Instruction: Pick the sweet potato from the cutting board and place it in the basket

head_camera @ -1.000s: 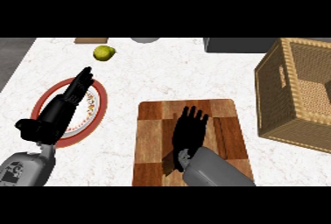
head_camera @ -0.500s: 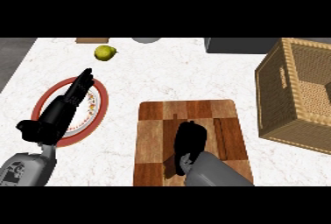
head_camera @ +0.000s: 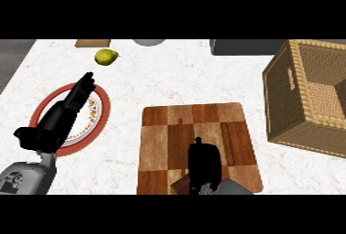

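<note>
Right hand [head_camera: 203,165] curls over the sweet potato [head_camera: 184,183] at the cutting board's [head_camera: 192,137] near edge. Left hand [head_camera: 64,114], fingers straight, rests over the plate [head_camera: 100,106]. Basket [head_camera: 307,93] sits far right.

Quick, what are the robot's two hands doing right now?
Left hand: open, fingers straight, above the plate, holding nothing.
Right hand: curled shut on the sweet potato on the cutting board.

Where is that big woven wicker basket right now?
In the head view, the woven wicker basket sits at the counter's right side, just right of the wooden cutting board, with a dark grey object beyond its far left corner.
</note>
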Robot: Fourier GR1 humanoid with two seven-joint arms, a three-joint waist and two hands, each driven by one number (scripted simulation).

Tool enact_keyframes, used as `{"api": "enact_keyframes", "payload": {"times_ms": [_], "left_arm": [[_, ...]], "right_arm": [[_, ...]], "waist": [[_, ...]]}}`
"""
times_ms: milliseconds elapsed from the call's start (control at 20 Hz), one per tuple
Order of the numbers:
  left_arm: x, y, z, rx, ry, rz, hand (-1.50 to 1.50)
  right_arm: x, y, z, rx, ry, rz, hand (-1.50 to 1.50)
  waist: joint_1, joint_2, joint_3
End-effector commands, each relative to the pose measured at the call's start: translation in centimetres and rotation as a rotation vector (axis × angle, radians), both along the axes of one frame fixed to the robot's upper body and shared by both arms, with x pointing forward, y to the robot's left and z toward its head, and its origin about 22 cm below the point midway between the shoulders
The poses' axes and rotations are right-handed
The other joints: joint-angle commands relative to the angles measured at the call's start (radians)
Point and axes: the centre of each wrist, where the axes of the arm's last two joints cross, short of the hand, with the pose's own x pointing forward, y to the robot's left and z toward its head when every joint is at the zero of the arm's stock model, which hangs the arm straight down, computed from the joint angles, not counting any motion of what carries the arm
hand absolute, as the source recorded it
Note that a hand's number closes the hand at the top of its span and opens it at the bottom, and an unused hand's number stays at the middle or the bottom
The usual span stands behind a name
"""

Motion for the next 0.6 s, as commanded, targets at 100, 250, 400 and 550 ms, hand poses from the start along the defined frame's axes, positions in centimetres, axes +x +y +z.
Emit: {"api": "enact_keyframes", "payload": {"times_ms": [100, 250, 400, 550], "left_arm": [[-0.3, 1.5, 0.2, 0.008, -0.003, 0.04, 0.0], [0.2, -0.6, -0.5, -0.017, -0.016, 0.03, 0.0], [-0.6, 1.2, 0.2, -0.006, -0.01, 0.029, 0.0], [-0.6, 1.0, 0.6, -0.005, -0.008, 0.019, 0.0]], "right_arm": [[-6.9, -7.3, -0.1, 0.166, -0.084, 0.239, 1.5], [-7.8, -10.7, 0.4, 0.205, -0.205, 0.229, 1.5], [-9.4, -12.4, 1.5, 0.307, -0.242, 0.193, 1.5], [-9.3, -12.0, 4.3, 0.503, -0.265, 0.146, 1.5]], "waist": [[-0.029, 0.01, 0.005], [-0.02, 0.017, 0.004], [-0.007, 0.017, 0.004], [-0.002, 0.018, 0.004]]}}
